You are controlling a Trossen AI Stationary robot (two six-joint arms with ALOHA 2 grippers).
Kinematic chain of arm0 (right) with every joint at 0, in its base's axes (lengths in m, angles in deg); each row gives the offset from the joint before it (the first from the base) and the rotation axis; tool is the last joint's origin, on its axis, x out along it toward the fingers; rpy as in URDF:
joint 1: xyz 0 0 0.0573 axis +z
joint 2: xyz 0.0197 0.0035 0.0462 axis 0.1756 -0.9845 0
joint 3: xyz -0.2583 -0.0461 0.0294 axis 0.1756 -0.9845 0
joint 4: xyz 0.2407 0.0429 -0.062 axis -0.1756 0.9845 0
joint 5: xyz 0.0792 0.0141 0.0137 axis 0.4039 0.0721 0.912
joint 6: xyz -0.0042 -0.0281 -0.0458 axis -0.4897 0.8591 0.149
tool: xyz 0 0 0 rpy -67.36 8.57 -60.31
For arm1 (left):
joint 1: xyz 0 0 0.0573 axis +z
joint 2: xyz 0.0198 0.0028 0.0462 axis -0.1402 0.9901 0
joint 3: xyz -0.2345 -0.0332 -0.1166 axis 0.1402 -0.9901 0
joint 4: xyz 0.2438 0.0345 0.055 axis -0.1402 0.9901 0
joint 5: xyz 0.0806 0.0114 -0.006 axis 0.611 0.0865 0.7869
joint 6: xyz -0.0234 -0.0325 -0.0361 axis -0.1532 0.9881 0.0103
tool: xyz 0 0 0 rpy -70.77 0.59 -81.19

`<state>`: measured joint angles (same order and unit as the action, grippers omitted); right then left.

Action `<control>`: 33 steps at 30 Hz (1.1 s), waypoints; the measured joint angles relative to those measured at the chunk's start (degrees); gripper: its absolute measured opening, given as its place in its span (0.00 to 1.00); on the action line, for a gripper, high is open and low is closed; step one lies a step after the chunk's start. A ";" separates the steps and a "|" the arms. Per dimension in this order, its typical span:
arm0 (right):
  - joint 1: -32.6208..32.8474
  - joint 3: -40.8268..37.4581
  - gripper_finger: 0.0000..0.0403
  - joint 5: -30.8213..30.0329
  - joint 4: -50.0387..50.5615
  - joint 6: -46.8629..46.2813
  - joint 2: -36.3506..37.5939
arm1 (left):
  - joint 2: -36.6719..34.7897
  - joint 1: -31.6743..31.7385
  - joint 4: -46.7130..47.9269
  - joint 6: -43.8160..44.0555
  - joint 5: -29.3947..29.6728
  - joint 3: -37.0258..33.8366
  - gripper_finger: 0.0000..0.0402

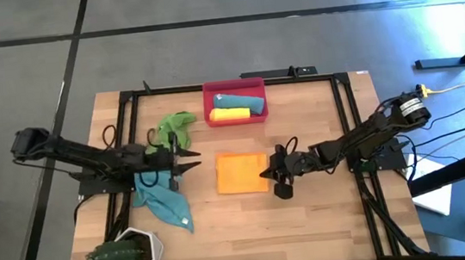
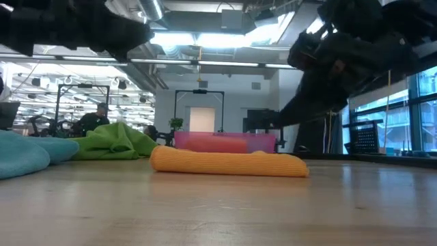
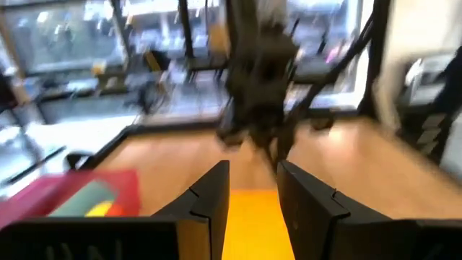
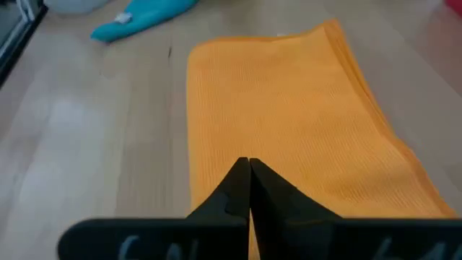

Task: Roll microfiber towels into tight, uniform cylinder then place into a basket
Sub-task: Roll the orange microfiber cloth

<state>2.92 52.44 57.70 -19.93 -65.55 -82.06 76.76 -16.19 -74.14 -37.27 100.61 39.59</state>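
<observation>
The orange towel (image 1: 241, 173) is lying folded flat on the bench (image 1: 311, 217) directly between the two hands, and that is what the next move is hanging on. The right hand (image 1: 265, 175) is sitting at the towel's edge on its own side, fingers pressed together with nothing between them, the tips just over or touching the cloth; whether they are actually pressing it is not clear. From this hand the towel is stretching straight ahead, its longer side running away from the fingertips toward the other arm, as the right wrist view shows. The left hand (image 1: 194, 162) is hovering just short of the opposite edge, its fingers part open and empty, the orange cloth showing in the gap ahead of them. The right hand is therefore the nearer one, and a roll would probably be starting from its edge and travelling toward the left hand. The basket (image 1: 233, 87) is standing beyond the towel, off to the far side of both hands, already holding a yellow roll (image 1: 229, 114) and a teal roll (image 1: 240, 101). The green towel (image 1: 175, 127) and a teal towel (image 1: 166, 203) are lying loose beside the left hand, either side of it.
</observation>
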 joint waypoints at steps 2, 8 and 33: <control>0.15 -0.07 0.02 0.06 0.26 0.24 0.15 | 1.28 -0.43 6.08 0.07 2.95 2.77 0.27; 2.77 -0.07 0.05 0.35 1.90 1.92 1.03 | 8.14 -2.35 16.56 4.21 1.25 9.42 0.27; 10.58 2.53 0.41 -4.42 6.20 6.16 1.24 | 39.06 -8.24 27.85 -2.58 -1.73 26.68 0.39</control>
<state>13.50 54.97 53.28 -13.73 -59.39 -80.82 115.83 -24.43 -46.29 -39.86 98.88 66.27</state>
